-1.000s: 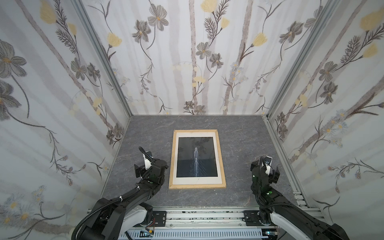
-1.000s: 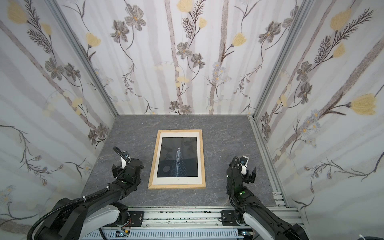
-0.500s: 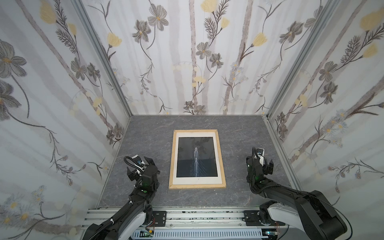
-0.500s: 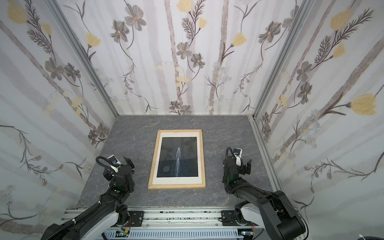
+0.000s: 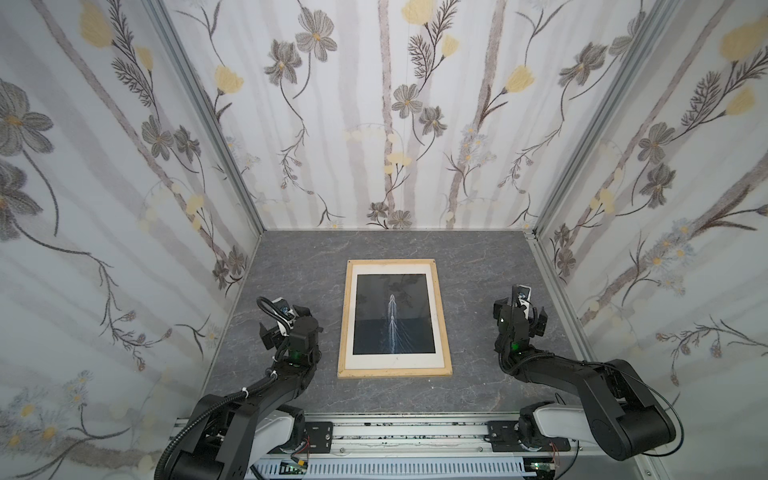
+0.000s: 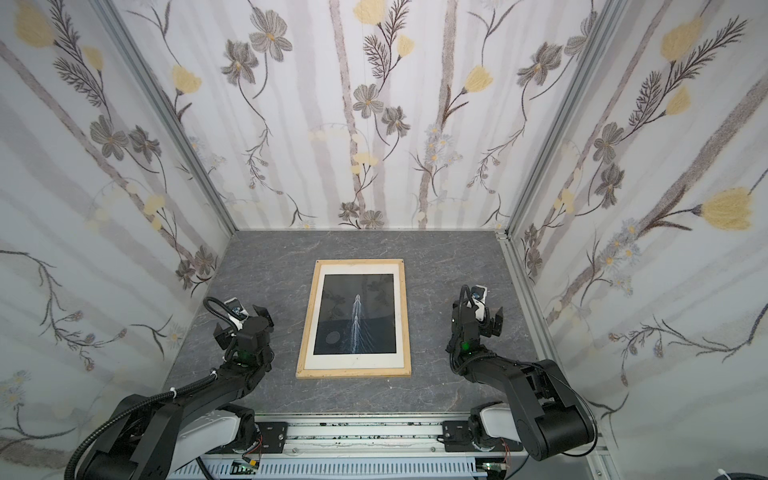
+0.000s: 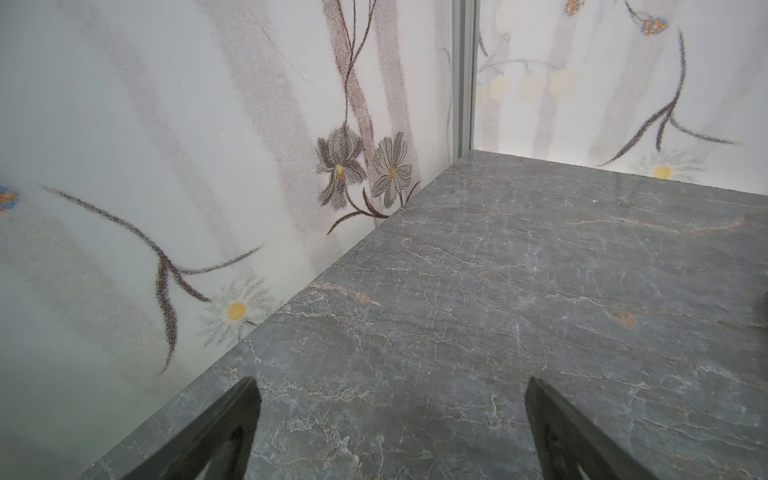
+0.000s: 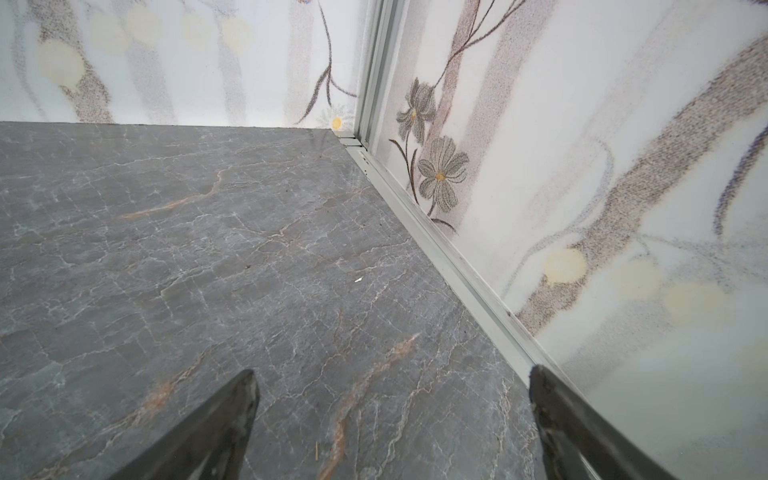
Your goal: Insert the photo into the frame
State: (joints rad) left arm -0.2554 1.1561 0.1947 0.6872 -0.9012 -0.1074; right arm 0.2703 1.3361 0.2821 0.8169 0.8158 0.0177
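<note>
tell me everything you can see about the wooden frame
The frame is a rectangle of thin, light natural-wood strips. It lies flat and face up in the middle of the grey stone-look table, long sides running away from the arms. Inside it, a white border surrounds the dark photo. Nothing else touches it.

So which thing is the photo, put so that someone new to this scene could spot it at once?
On the grey marbled table, one wooden frame lies flat in the middle. Inside its white border sits the photo: a dark navy rectangle with a white vertical streak, the only dark panel there.
</note>
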